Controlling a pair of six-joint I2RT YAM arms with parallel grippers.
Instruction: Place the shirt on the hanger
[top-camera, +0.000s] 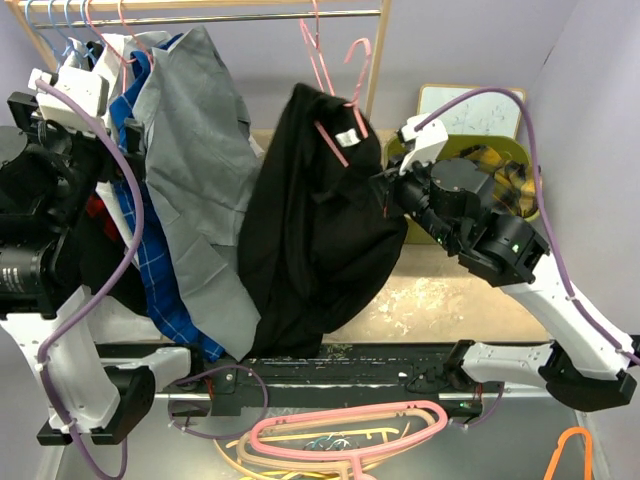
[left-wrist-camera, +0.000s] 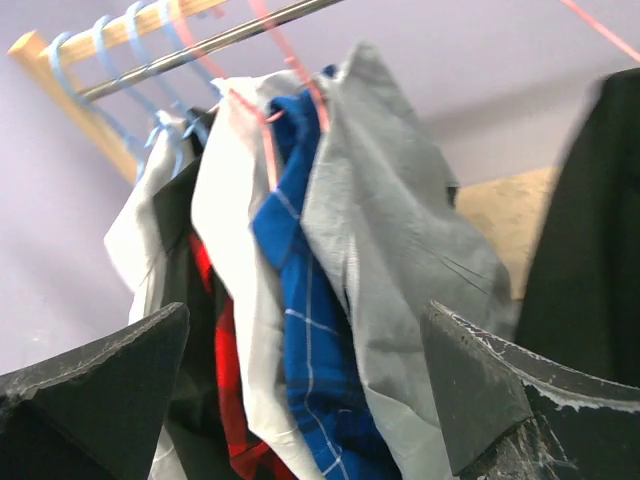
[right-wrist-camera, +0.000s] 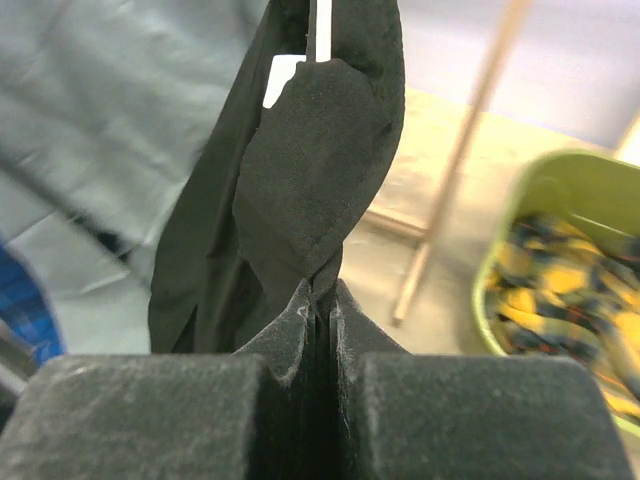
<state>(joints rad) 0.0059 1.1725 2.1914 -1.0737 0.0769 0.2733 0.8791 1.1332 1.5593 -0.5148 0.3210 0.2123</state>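
Note:
The black shirt (top-camera: 315, 230) hangs with the thin pink hanger (top-camera: 335, 95), whose hook is off the rail; one hanger arm crosses the shirt's collar by the white label. My right gripper (top-camera: 385, 190) is shut on the shirt's right edge, and the wrist view shows the cloth (right-wrist-camera: 310, 170) pinched between the closed fingers (right-wrist-camera: 320, 300). My left gripper (left-wrist-camera: 305, 400) is open and empty at the far left, facing the hung clothes; its fingers (left-wrist-camera: 500, 390) stand wide apart. In the top view the left gripper is in plain view beside those clothes.
A large grey shirt (top-camera: 195, 170), a blue plaid one (top-camera: 160, 270), a white one and a red one hang on the rail at left. A green basket (top-camera: 500, 165) with yellow-and-black plaid cloth stands at right. Thicker pink hangers (top-camera: 350, 425) and an orange one (top-camera: 572, 452) lie at the near edge.

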